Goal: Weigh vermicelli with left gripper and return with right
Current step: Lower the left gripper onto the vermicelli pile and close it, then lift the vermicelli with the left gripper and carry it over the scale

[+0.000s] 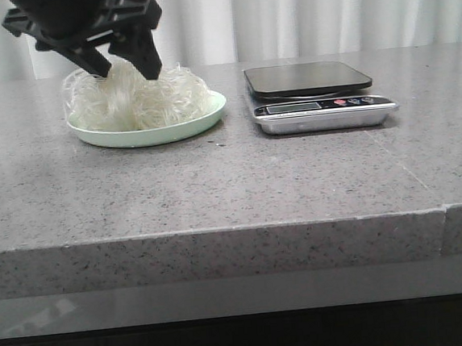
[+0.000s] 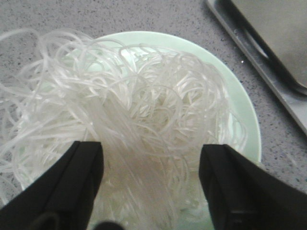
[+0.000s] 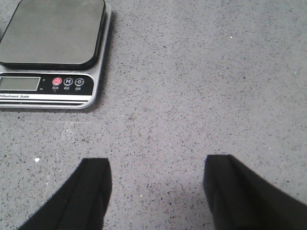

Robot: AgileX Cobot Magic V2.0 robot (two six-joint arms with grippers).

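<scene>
Left gripper (image 1: 129, 67) reaches down over the plate (image 1: 213, 112), fingers spread, tips in the vermicelli (image 1: 139, 98). Vermicelli: fluffy, translucent white tangle heaped on the pale green plate, left of the scale (image 1: 319, 94). Right gripper (image 3: 156, 191) spread above bare grey speckled table (image 1: 216, 182), right of the scale. White curtain (image 1: 322, 11) behind.

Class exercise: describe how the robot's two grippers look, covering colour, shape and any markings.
The left gripper is matte black, with a blocky angular body and two broad, flat-faced fingers. The right gripper shows matching wide black fingers. No markings or labels are visible.
</scene>
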